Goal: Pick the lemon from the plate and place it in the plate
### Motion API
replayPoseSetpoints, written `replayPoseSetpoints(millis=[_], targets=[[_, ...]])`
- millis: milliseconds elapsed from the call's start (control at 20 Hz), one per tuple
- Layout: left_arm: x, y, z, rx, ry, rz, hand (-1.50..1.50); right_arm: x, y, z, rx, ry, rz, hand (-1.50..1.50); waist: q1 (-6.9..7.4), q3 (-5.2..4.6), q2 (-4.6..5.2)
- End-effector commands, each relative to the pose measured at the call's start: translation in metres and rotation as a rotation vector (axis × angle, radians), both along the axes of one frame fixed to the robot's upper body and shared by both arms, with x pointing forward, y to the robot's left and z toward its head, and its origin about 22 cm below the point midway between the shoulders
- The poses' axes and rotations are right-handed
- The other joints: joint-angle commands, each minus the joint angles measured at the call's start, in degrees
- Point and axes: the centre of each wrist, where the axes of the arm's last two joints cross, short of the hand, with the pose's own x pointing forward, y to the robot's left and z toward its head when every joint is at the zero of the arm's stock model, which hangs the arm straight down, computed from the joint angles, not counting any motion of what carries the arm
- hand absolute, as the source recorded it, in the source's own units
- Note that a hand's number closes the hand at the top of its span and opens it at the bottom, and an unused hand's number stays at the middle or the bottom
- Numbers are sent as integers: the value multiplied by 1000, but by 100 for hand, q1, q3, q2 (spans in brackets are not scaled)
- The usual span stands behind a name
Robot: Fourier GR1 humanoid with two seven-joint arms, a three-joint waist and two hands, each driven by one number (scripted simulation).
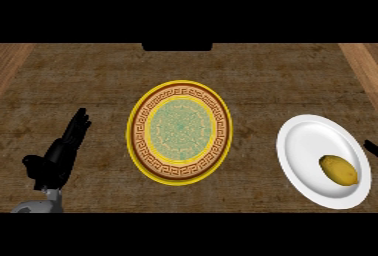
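Lemon (338, 169) unpicked, lying toward the near right side of the white plate (310, 145).
Patterned plate (139, 145) waits mid-counter. The left hand (50, 165) rests at left, fingers straight, holding nothing. The right hand (371, 147) barely shows, so I cannot tell its state. A glancing touch could roll the lemon off the rim.

One view only: head camera, high over the desk (88, 75), aimed steeply down, far edge toward the top. Fairly close, desk fills the frame. The patterned plate (179, 132) sits centre, white plate (310, 145) near right edge, left hand (59, 152) shows at lower left.
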Motion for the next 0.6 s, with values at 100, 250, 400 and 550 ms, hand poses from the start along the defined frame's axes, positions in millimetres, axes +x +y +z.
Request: replayPoseSetpoints(millis=[100,250,400,550], targets=[[1,-4,13,-3,2,-5,0,16,-5,13,-95,70,-17,-150,-5,2,-3],[8,2,9,3,-7,3,0,18,1,-8,-150,104,-25,-150,-9,3,1],[7,9,-11,8,2,-9,0,24,2,-3,-144,152,-10,-150,-21,1,2],[2,-15,-16,-10,-4,-9,0,39,4,-25,-147,148,-14,-150,-6,3,2]])
